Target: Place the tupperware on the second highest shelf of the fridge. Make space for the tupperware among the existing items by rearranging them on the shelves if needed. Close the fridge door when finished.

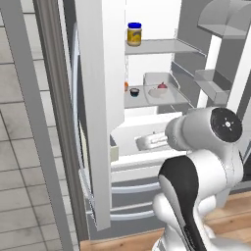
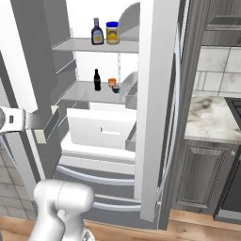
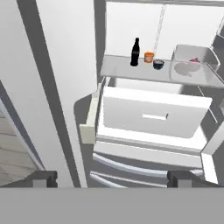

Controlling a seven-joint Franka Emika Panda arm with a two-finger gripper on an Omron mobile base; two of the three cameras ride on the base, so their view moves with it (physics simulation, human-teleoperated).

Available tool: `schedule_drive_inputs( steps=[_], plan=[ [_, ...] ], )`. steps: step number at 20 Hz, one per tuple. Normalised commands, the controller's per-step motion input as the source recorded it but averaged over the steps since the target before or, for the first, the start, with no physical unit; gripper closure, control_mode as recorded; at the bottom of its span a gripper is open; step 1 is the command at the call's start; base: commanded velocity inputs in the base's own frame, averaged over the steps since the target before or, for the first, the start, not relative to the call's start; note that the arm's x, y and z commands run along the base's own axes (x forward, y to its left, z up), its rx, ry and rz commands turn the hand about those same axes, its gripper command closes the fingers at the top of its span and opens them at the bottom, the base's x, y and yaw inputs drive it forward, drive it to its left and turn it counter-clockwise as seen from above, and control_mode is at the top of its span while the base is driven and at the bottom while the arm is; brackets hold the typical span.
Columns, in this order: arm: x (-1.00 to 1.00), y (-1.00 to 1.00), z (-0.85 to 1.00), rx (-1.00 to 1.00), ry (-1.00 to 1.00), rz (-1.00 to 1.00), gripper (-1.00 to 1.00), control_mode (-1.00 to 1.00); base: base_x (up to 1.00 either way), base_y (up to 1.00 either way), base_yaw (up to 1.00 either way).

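Fridge (image 2: 155, 94) is wide open, and the tupperware (image 3: 192, 65) looks already parked on the lower visible shelf (image 3: 131, 72), right of the small black bottle (image 3: 136, 51), tiny orange pot (image 3: 149, 57) and a small dark bowl (image 3: 158, 64). Yellow jar (image 2: 112, 33) and dark bottle (image 2: 97, 32) sit one shelf up. The tool (image 3: 111, 178) hangs back facing the inside, tips wide apart, nothing in them. My guess: placing's done, closing the fridge door (image 1: 98, 98) is next, so it needs to get behind that door and push. Higher shelves are cut off, so I can't confirm which shelf is second highest.
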Motion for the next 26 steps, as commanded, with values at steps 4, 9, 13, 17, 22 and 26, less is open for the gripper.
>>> schedule_drive_inputs(
  steps=[4,9,13,17,22,26],
  plan=[
    [-0.21,1.00,0.00,-0.39,0.10,0.30,-1.00,-1.00,0.00,0.00,0.00],
    [0.00,1.00,-0.03,-0.48,0.12,0.15,-1.00,-1.00,0.00,0.00,0.00],
    [0.01,1.00,-0.20,-0.53,0.04,0.06,-1.00,-1.00,0.00,0.00,0.00],
    [0.23,1.00,-0.41,-0.46,0.00,0.00,-1.00,-1.00,0.00,0.00,0.00],
    [0.37,1.00,-0.44,-0.39,0.01,0.00,-1.00,-1.00,0.00,0.00,0.00],
    [0.49,0.80,-0.48,-0.30,0.02,0.00,-1.00,-1.00,0.00,0.00,0.00]
  ],
)
